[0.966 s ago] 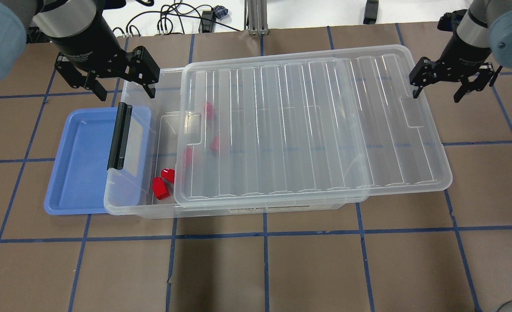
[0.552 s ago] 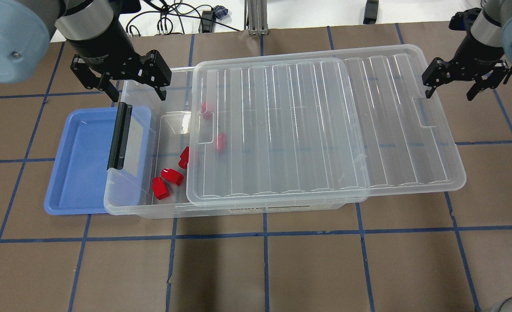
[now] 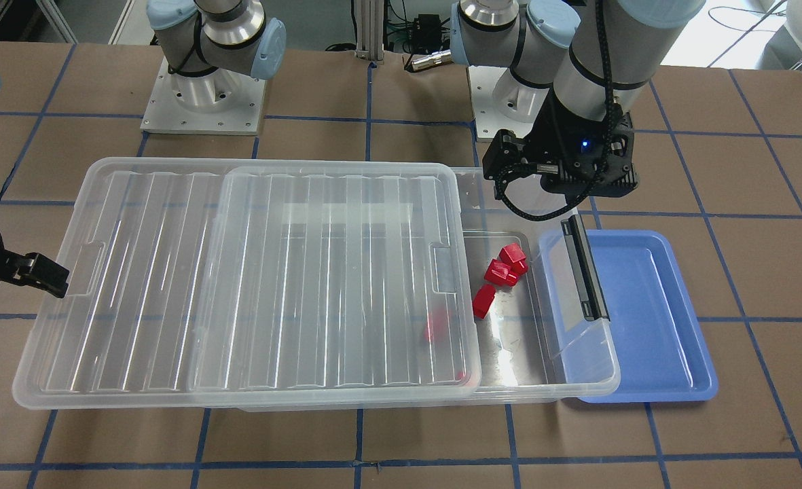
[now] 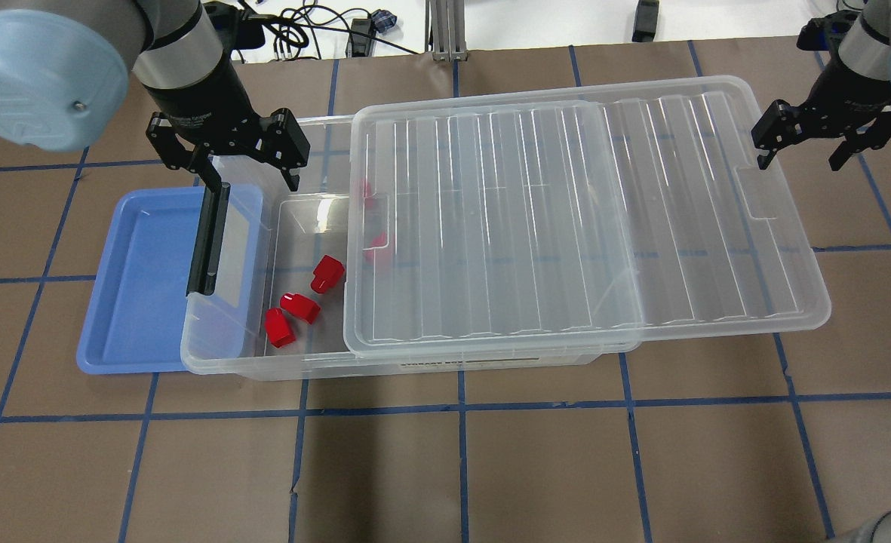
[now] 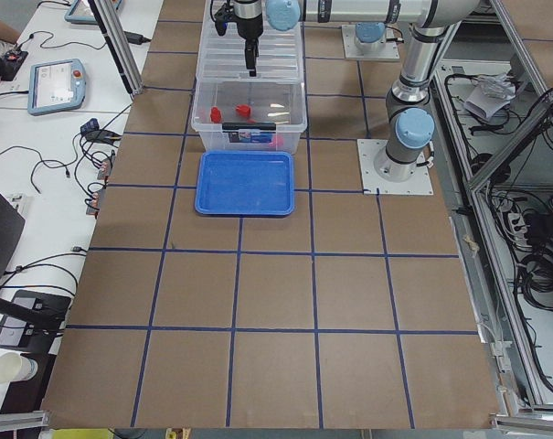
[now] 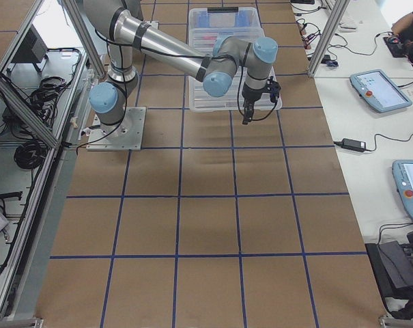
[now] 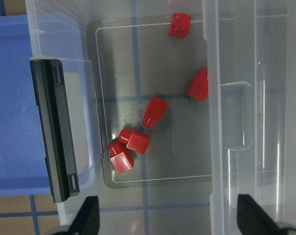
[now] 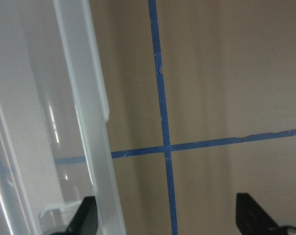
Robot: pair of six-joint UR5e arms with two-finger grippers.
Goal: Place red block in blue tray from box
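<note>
Sliding further toward the robot's right, the ribbed clear lid (image 4: pixel 528 219) now bares more of the box's (image 4: pixel 415 363) left end. The left arm (image 4: pixel 188 83) has come in over that gap, and the right arm (image 4: pixel 860 75) has drawn away past the lid's far end.

The left jaws are spread wide and hold nothing. They hang above the box's open left end, just beside the black latch bar (image 4: pixel 207 237). The right jaws are also wide open and empty, over bare tabletop (image 4: pixel 536 467) beside the lid's edge.

Below the left jaws several red blocks lie on the box floor. A tight cluster sits near the corner closest to the robot, two more are under the lid's edge, and one red block (image 4: pixel 328 274) lies alone between them. That one looks the easiest pick, with room for a finger on either side. It should be light, rigid and smooth, so it may skid on the slick plastic floor. A square pinch across two flat opposite faces seems best.

The blue tray (image 4: pixel 143 271) is empty, its right part tucked under the box's latch end.
</note>
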